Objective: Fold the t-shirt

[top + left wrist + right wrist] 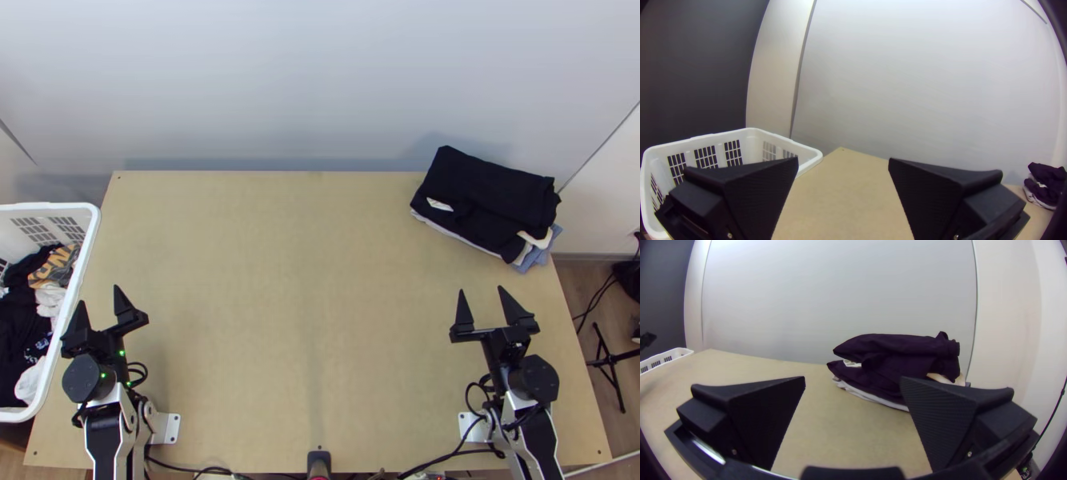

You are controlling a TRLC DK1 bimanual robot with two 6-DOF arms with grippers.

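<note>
Left gripper [100, 296], right gripper [482, 290]: both spread. Clothes [20, 320] beside left one look soft, light (probably floppy); pinch a hem.

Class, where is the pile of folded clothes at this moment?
In the top view, the pile lies at the far right corner of the table, beyond the open right gripper.

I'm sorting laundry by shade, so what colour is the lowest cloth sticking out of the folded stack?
Blue; it shows best in the top view.
</note>
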